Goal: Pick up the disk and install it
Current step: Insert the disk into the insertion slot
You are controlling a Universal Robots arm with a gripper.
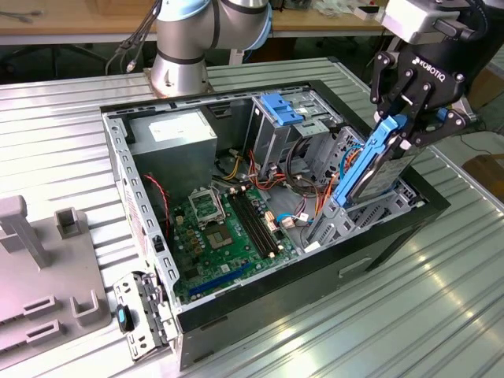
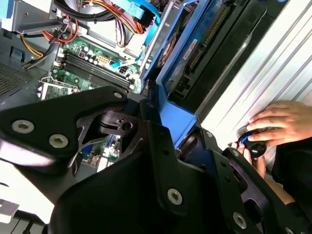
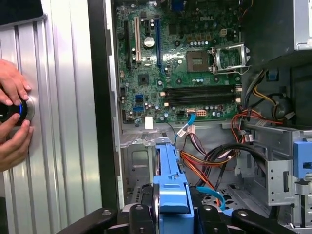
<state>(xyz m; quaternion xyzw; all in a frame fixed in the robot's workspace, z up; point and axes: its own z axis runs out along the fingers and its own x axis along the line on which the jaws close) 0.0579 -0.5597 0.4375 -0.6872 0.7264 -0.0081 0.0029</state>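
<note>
Gripper [image 1: 407, 126] shut tight on top end of the disk [image 1: 368, 169], fingers clamping the blue caddy rail. Disk tilted on edge at the exterior view's right, upper half, with its lower end down inside the open PC case [image 1: 118, 169] near the drive cage [image 1: 272, 142]. Mobo [image 1: 220, 236] exposed. Person's hands [image 3: 9, 87] on a knob [image 3: 23, 110] outside the case, seen in first wrist view.

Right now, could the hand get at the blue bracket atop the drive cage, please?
Probably only to touch: the open case leaves the way to the blue bracket free, but the hand is shut on the disk.
</note>
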